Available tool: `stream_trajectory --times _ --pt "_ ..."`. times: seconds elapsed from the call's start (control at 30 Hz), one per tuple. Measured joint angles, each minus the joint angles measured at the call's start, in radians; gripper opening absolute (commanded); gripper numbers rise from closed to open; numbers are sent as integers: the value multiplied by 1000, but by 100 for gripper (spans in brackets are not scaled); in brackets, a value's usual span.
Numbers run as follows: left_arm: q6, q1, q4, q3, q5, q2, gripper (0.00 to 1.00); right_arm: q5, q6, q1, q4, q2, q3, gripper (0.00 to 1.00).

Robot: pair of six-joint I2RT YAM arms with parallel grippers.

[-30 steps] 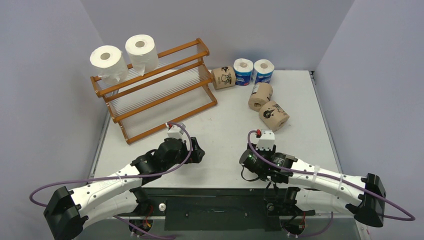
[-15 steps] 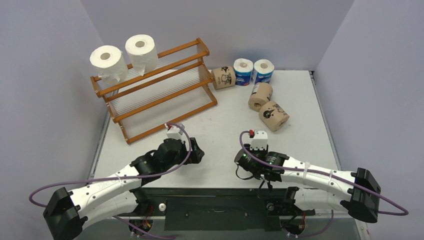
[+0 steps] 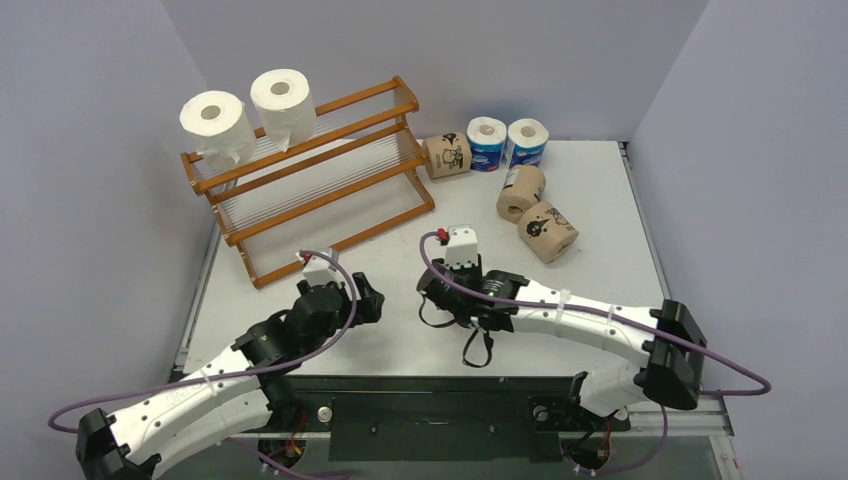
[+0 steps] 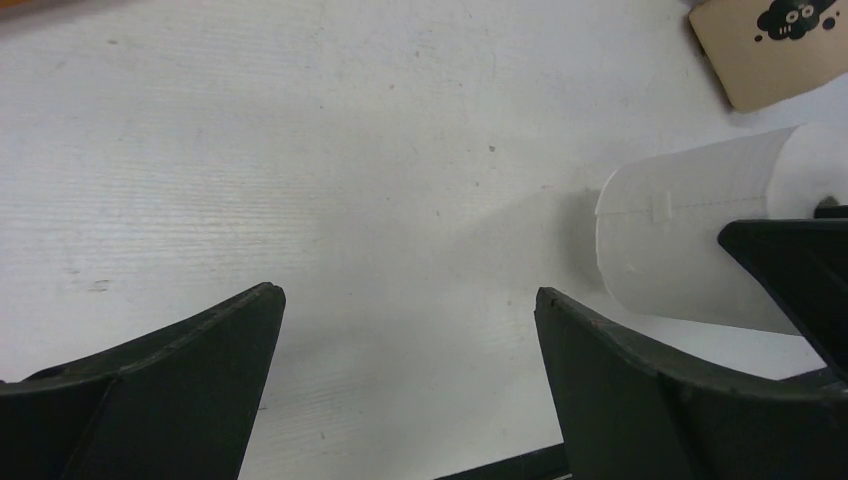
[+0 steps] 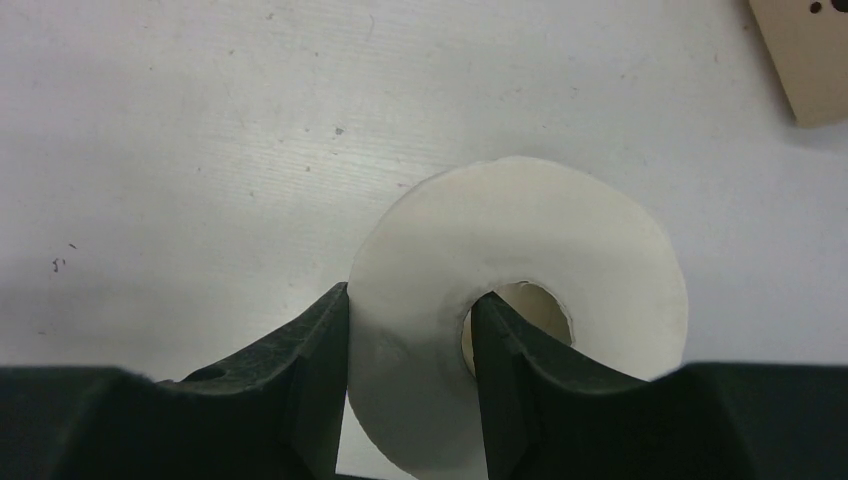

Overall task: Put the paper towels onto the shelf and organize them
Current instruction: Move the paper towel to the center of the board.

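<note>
The right gripper [image 3: 436,288] has swung left to mid-table, and its jaws have narrowed onto the wall of a white roll [image 5: 520,250]. The left gripper [image 3: 366,300] has shifted left and forward, nearer the shelf [image 3: 345,245].

The worktop [image 5: 200,120] is matt white; the shelf [image 3: 330,147], smooth wood; the white roll [image 5: 560,250], soft matt paper; the right hand fingers [image 5: 300,400], matt black plastic.

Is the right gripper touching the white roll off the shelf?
Touching. Right wrist view: the right gripper pinches the white roll by its wall, one finger outside, one inside the core.
</note>
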Motion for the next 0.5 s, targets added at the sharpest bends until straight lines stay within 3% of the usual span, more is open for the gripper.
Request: stream_trajectory --times 0.23,0.5 --pt "-32 2 -87 0 -136 -148 96 -60 -69 -52 74 203 126 29" --pt "-46 2 -129 0 -190 -194 97 -137 -75 -103 120 335 203 30"
